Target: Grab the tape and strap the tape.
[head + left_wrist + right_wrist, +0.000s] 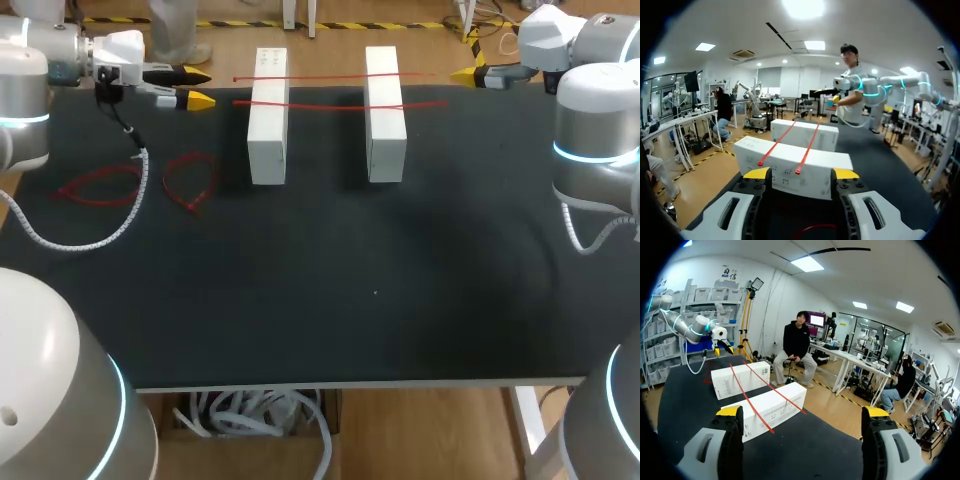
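Two thin red tape straps [330, 77] [340, 102] lie across two white boxes [267, 120] [385, 115] at the table's far side. My left gripper [200, 87] hovers left of the boxes, level with the straps' ends, fingers partly apart and empty. In the left wrist view the gripper [801, 174] faces the near box [790, 170], and the strap ends [775, 145] [809, 147] point towards it. My right gripper [472, 75] hangs open right of the boxes; its own view shows the gripper [802, 412] wide and empty, with the straps [752, 407] ahead.
Two looped red ties [95, 187] [190, 180] lie on the black table [350, 300] at the left. The left arm's white coiled cable [130, 215] droops over that area. My right arm's elbow [595, 150] stands at the right edge.
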You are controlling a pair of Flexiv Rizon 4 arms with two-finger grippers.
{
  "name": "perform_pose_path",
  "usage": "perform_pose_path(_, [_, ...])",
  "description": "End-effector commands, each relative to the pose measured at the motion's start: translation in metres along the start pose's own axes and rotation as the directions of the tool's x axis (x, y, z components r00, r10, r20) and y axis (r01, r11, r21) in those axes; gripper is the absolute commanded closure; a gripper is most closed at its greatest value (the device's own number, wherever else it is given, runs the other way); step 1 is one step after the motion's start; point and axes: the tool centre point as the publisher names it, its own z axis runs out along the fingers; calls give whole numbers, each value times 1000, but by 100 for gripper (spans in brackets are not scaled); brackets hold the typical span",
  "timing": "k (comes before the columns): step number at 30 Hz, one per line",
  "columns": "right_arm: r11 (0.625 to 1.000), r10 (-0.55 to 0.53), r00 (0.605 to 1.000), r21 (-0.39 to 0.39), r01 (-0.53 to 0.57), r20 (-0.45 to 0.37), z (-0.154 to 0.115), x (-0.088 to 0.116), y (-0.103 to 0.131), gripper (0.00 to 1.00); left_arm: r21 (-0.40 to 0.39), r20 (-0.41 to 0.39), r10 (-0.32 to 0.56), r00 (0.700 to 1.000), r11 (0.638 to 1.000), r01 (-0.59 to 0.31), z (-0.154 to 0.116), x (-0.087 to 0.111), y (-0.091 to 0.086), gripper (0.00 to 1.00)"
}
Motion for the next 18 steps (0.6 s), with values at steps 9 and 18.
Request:
perform_pose_path(9, [1000, 0, 1000, 0, 0, 0, 0, 0, 0, 0, 36, -78, 6, 997, 999, -3, 16, -9, 11, 53])
perform_pose_path(18, [1000, 0, 1000, 0, 0, 0, 0, 0, 0, 0, 43, -86, 7, 996, 999, -3, 30, -8, 17, 54])
